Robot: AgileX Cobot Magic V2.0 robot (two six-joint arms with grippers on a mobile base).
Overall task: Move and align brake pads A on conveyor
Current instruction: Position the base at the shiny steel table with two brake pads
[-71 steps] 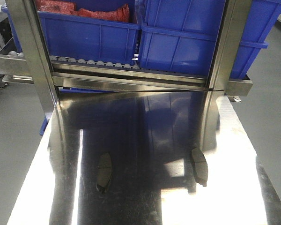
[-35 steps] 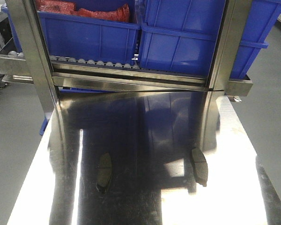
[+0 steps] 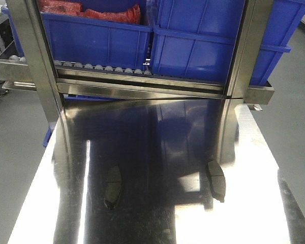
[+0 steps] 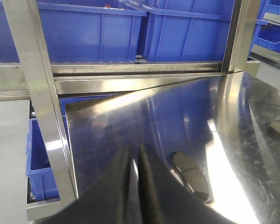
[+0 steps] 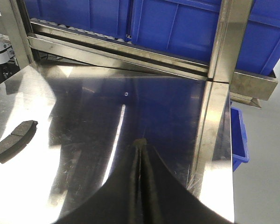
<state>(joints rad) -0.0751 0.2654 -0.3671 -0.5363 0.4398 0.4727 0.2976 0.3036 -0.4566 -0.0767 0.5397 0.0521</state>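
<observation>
Reflective steel desk (image 3: 157, 127) beneath a steel rack frame (image 3: 38, 56) whose roller rail (image 3: 101, 67) carries blue bins (image 3: 101, 38), one holding red packets (image 3: 91, 10); grey floor (image 3: 15, 127) alongside.

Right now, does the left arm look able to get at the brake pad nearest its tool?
Likely yes: the brake pad lies just right of the left tool, bare steel table between.

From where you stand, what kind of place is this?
Probably a factory or parts-handling workshop. Blue plastic bins sit on a metal roller rack, and in front of it two brake pads lie apart on a shiny steel table.
</observation>
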